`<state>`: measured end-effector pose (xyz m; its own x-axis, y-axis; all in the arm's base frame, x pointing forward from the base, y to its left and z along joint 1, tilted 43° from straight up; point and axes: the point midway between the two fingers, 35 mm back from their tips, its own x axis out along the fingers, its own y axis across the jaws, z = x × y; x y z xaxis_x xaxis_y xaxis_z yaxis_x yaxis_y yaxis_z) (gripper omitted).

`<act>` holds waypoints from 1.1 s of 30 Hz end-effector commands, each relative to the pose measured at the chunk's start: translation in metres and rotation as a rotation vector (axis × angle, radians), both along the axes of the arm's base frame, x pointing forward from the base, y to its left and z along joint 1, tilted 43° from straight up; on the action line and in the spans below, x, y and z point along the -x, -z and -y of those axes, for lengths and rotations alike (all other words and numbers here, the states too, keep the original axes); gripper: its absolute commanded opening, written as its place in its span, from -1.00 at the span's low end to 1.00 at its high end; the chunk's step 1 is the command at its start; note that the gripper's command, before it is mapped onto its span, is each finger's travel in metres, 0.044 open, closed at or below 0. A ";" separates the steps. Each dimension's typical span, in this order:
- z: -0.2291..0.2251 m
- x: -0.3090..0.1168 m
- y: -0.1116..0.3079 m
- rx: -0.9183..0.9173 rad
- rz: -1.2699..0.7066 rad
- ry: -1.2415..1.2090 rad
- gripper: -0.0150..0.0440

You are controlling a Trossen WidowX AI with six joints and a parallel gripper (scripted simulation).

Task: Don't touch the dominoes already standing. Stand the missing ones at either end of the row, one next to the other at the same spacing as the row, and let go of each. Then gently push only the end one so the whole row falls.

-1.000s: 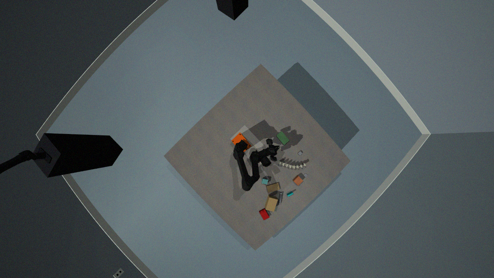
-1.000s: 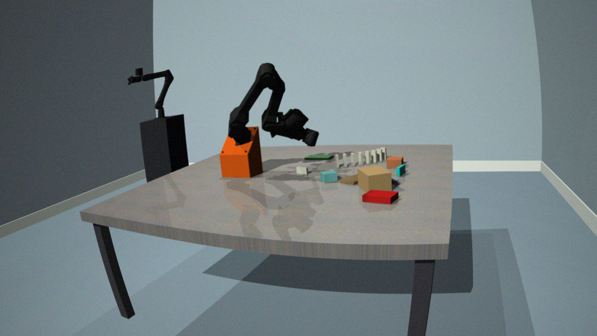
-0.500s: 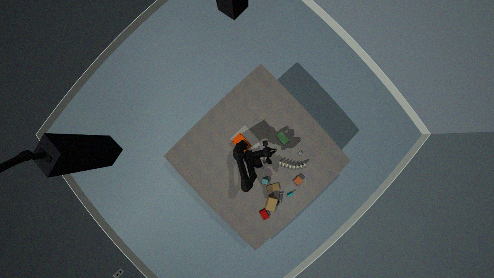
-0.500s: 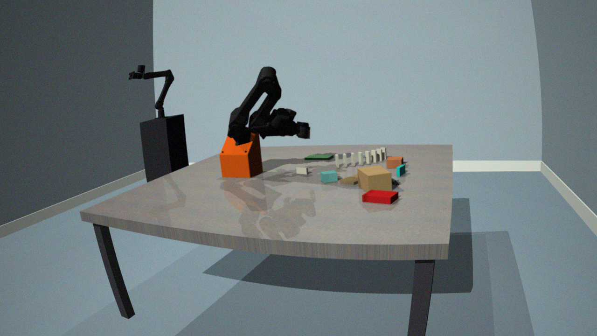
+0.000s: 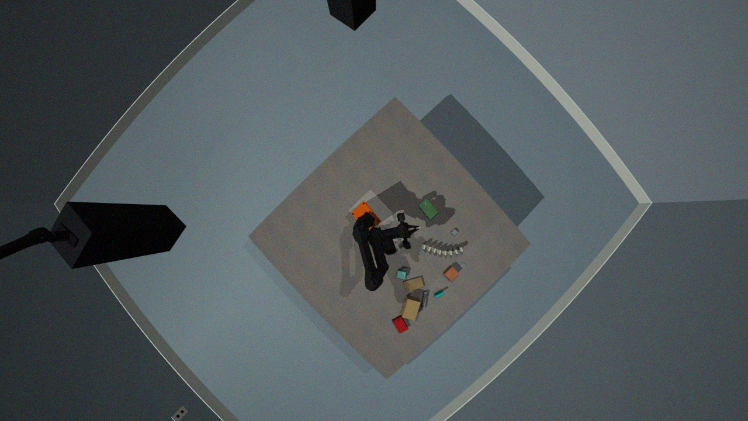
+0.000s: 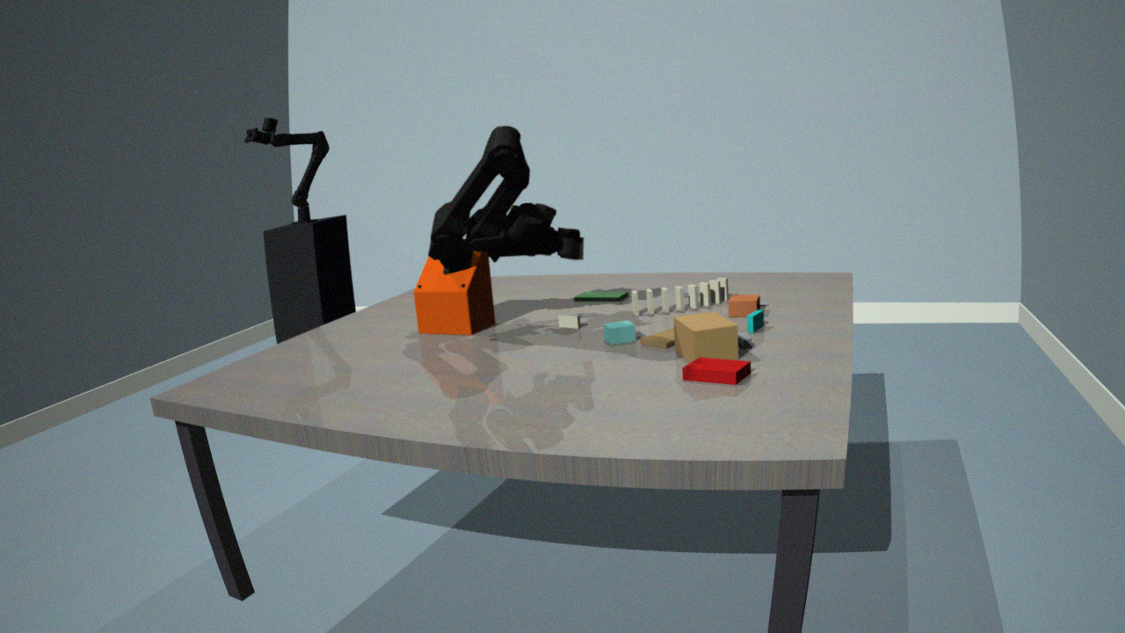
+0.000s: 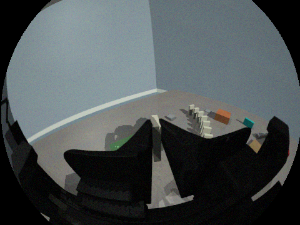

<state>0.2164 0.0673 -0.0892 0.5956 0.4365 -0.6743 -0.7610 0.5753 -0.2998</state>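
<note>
Several cream dominoes stand in a slightly curved row [image 5: 443,250] [image 6: 678,298] [image 7: 205,124]. My gripper [image 5: 418,227] [image 7: 154,122] is shut on a cream domino [image 7: 155,119], whose end shows between the fingertips in the wrist view. The hand is raised above the table and points nearly level, with its tips just beside the arm-side end of the row as seen from above. The held domino is hidden in the exterior view. Another cream domino [image 6: 569,321] lies on the table near the arm, mostly hidden under the arm from above.
A green slab [image 5: 428,209] [image 6: 600,295] lies beyond the gripper. A small grey tile [image 5: 454,231] [image 7: 170,117] lies beside the row. An orange block [image 5: 451,273] [image 6: 743,305], a turquoise block [image 5: 401,275] [image 6: 620,332], tan blocks [image 5: 411,308] [image 6: 705,337] and a red block [image 5: 400,324] [image 6: 715,370] lie on its other side.
</note>
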 end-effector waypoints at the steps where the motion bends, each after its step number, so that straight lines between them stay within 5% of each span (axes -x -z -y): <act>1: -0.001 0.000 0.000 -0.003 0.003 -0.007 -0.42; 33: 0.060 0.007 0.075 0.011 -0.016 -0.006 -0.42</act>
<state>0.2124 0.0109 -0.1572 0.5806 0.4246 -0.6947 -0.7689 0.5665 -0.2964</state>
